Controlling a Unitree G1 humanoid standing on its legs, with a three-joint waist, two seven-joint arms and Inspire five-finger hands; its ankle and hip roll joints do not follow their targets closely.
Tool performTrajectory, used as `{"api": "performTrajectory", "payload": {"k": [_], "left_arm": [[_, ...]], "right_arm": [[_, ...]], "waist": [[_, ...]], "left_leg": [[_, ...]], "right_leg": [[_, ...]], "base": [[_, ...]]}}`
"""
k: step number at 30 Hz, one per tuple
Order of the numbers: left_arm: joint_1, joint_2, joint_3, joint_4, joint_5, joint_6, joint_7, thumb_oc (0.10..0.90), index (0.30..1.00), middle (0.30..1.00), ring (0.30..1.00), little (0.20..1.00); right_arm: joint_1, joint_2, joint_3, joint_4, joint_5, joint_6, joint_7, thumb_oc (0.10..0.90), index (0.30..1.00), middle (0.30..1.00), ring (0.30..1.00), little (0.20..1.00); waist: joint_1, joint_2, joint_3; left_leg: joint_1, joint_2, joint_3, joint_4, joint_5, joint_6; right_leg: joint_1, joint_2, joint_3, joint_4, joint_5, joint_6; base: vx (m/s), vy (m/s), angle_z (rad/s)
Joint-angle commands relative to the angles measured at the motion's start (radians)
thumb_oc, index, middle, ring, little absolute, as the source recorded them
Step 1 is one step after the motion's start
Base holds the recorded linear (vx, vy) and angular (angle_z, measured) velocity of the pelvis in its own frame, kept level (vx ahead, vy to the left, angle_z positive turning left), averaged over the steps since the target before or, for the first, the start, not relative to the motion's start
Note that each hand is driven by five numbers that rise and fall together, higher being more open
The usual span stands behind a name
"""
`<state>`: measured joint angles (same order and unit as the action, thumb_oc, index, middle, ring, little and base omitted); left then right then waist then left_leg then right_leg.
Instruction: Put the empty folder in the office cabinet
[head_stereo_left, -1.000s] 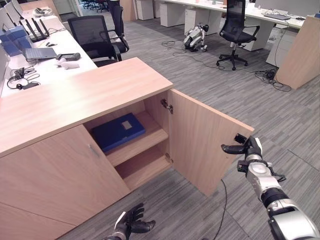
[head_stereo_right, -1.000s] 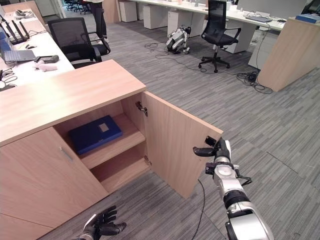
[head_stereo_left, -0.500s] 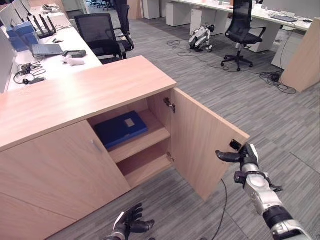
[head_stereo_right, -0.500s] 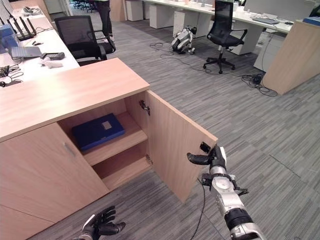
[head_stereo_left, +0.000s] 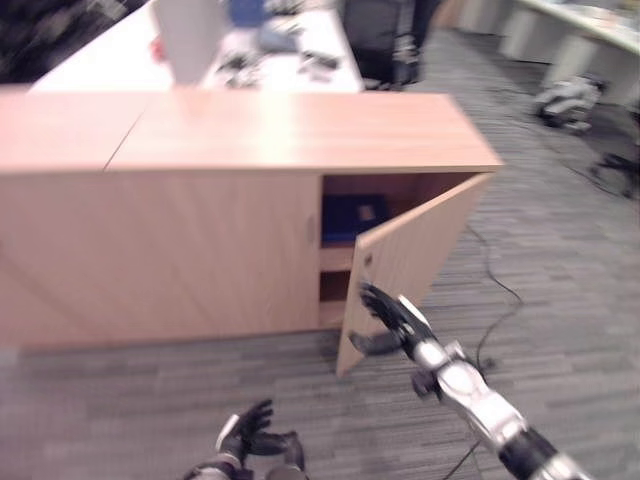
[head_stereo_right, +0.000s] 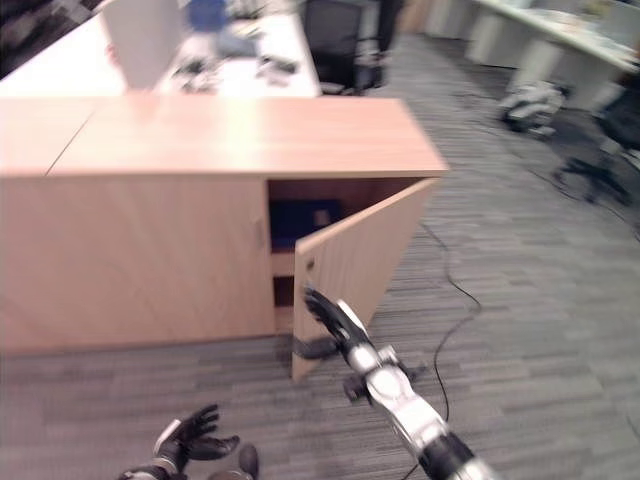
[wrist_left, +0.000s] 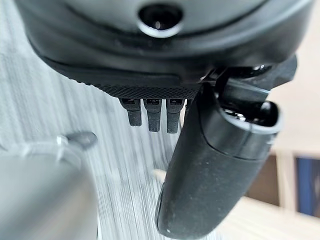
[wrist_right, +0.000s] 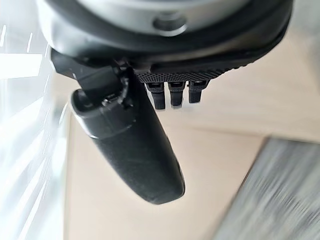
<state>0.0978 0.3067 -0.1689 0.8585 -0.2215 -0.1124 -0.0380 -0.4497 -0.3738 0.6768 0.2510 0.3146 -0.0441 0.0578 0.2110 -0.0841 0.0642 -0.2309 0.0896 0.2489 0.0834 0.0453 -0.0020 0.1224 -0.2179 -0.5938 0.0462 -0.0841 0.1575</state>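
An office with grey carpet holds a wooden cabinet (head_stereo_left: 250, 190). Its door (head_stereo_left: 405, 255) stands ajar, the blue folder (head_stereo_left: 350, 215) lying on the shelf inside. The right hand (head_stereo_left: 392, 315), fingers spread, touches the door's outer face; the left hand (head_stereo_left: 250, 435) is held well above the floor.

Grey striped carpet (head_stereo_left: 560, 260) covers the floor. Behind the wooden unit runs a white surface (head_stereo_right: 240, 75) carrying blurred small items and a pale upright panel (head_stereo_right: 140, 35). A dark office chair (head_stereo_right: 340, 40) stands at its end. A black cord (head_stereo_left: 495, 290) trails over the carpet.
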Motion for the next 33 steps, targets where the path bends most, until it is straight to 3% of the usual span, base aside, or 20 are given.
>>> {"api": "performTrajectory", "payload": {"k": [1,2,4,5,7,8,9,10,13,14,16,18,24,33], "left_arm": [[-0.057,0.087,-0.062,-0.094,0.006,-0.068,0.023,0.800,0.900,0.900,0.900,0.900],[-0.056,0.091,-0.059,-0.096,-0.002,-0.074,0.040,0.800,0.900,0.900,0.900,0.900],[-0.059,0.095,-0.059,-0.098,-0.005,-0.074,0.048,0.800,0.900,0.900,0.900,0.900],[-0.063,0.097,-0.058,-0.095,-0.009,-0.074,0.055,0.800,0.900,0.900,0.900,0.900],[-0.074,0.107,-0.060,-0.091,-0.005,-0.072,0.065,0.800,0.900,0.900,0.900,0.900],[-0.071,0.108,-0.058,-0.093,-0.005,-0.071,0.066,0.800,0.900,0.900,0.900,0.900],[-0.074,0.111,-0.053,-0.082,-0.012,-0.072,0.066,0.800,0.900,0.900,0.900,0.900],[-0.074,0.112,-0.049,-0.078,-0.020,-0.073,0.063,0.800,0.900,0.900,0.900,0.900],[-0.073,0.109,-0.040,-0.066,-0.029,-0.075,0.059,0.800,0.900,0.900,0.900,0.900],[-0.075,0.100,-0.033,-0.050,-0.019,-0.075,0.057,0.800,0.900,0.900,0.900,0.900],[-0.047,0.065,-0.009,-0.060,-0.026,-0.075,0.039,0.800,0.900,0.900,0.900,0.900],[-0.037,0.054,-0.016,-0.063,-0.018,-0.072,0.020,0.800,0.900,0.900,0.900,0.900],[-0.022,0.042,-0.048,-0.097,-0.001,-0.054,-0.014,0.800,0.900,0.900,0.900,0.900],[-0.036,0.007,-0.064,-0.027,0.023,-0.035,-0.026,0.800,0.900,0.900,0.900,0.900]], "right_arm": [[-0.209,0.219,0.052,-0.154,0.014,-0.155,0.066,0.800,0.900,0.900,0.900,0.900],[-0.271,0.257,0.062,-0.181,0.015,-0.165,0.053,0.800,0.900,0.900,0.900,0.900],[-0.295,0.275,0.059,-0.194,0.016,-0.168,0.046,0.800,0.900,0.900,0.900,0.900],[-0.304,0.281,0.054,-0.210,0.020,-0.170,0.041,0.800,0.900,0.900,0.900,0.900],[-0.293,0.256,0.030,-0.222,0.024,-0.183,0.026,0.800,0.900,0.900,0.900,0.900],[-0.279,0.245,0.018,-0.221,0.031,-0.183,0.023,0.800,0.900,0.900,0.900,0.900],[-0.228,0.223,-0.012,-0.199,0.075,-0.183,0.014,0.800,0.900,0.900,0.900,0.900],[-0.180,0.215,-0.034,-0.174,0.111,-0.181,0.014,0.800,0.900,0.900,0.900,0.900],[-0.079,0.200,-0.077,-0.116,0.128,-0.172,0.008,0.800,0.900,0.900,0.900,0.900],[0.042,0.187,-0.120,-0.029,0.145,-0.162,0.008,0.800,0.900,0.900,0.900,0.900],[0.245,0.136,-0.204,0.173,0.023,-0.128,-0.016,0.800,0.900,0.900,0.900,0.900],[0.311,0.135,-0.266,0.285,0.004,-0.118,-0.033,0.800,0.900,0.900,0.900,0.900],[0.375,0.131,-0.422,0.568,0.005,-0.101,-0.085,0.800,0.900,0.900,0.900,0.900],[0.400,0.124,-0.483,0.889,-0.068,-0.060,-0.105,0.800,0.900,0.900,0.900,0.900]], "waist": [[0.102,-0.027,0.054],[0.123,-0.022,0.059],[0.131,-0.017,0.065],[0.131,-0.004,0.067],[0.129,0.007,0.070],[0.121,0.012,0.068],[0.098,0.024,0.070],[0.088,0.027,0.068],[0.067,0.035,0.064],[0.037,0.030,0.056],[-0.002,0.035,0.038],[-0.019,0.044,0.032],[-0.061,0.063,0.022],[-0.119,0.094,0.015]], "left_leg": [[0.126,0.037,-0.053,-0.084,-0.005,-0.043],[0.136,0.028,-0.051,-0.085,-0.020,-0.027],[0.141,0.024,-0.056,-0.084,-0.025,-0.020],[0.149,0.028,-0.066,-0.087,-0.023,-0.016],[0.161,0.021,-0.100,-0.104,-0.024,-0.011],[0.167,0.011,-0.124,-0.114,-0.023,-0.010],[0.183,-0.011,-0.173,-0.128,-0.027,-0.016],[0.188,-0.014,-0.187,-0.134,-0.032,-0.024],[0.202,-0.012,-0.207,-0.144,-0.037,-0.037],[0.209,-0.023,-0.213,-0.150,-0.045,-0.040],[0.224,-0.030,-0.208,-0.153,-0.053,-0.045],[0.232,-0.030,-0.207,-0.154,-0.055,-0.048],[0.253,-0.016,-0.206,-0.156,-0.058,-0.063],[0.295,0.012,-0.178,-0.166,-0.058,-0.084]], "right_leg": [[-0.010,-0.064,0.048,0.106,0.060,0.054],[-0.037,-0.100,0.041,0.200,0.103,0.085],[-0.059,-0.115,0.045,0.258,0.131,0.099],[-0.087,-0.114,0.060,0.300,0.162,0.104],[-0.111,-0.066,0.117,0.312,0.137,0.104],[-0.123,-0.039,0.144,0.295,0.116,0.104],[-0.124,-0.007,0.189,0.216,0.047,0.081],[-0.122,-0.012,0.198,0.160,0.044,0.067],[-0.125,-0.041,0.209,0.084,0.068,0.058],[-0.112,-0.041,0.236,0.040,0.089,0.056],[-0.086,-0.041,0.242,-0.007,0.107,0.060],[-0.072,-0.034,0.245,-0.028,0.104,0.057],[-0.036,-0.012,0.249,-0.075,0.097,0.049],[0.001,0.013,0.281,-0.128,0.089,0.037]], "base": [[0.12,0.175,0.61],[0.09,0.151,0.47],[0.08,0.103,0.75],[0.07,0.073,0.72],[0.10,0.054,0.32],[0.20,0.066,0.96],[0.19,0.007,1.04],[0.20,-0.063,0.81],[0.08,-0.064,0.56],[0.11,-0.068,0.56],[0.14,-0.083,0.28],[0.07,-0.046,0.02],[0.05,-0.057,-0.23],[0.03,-0.043,-0.12]]}}
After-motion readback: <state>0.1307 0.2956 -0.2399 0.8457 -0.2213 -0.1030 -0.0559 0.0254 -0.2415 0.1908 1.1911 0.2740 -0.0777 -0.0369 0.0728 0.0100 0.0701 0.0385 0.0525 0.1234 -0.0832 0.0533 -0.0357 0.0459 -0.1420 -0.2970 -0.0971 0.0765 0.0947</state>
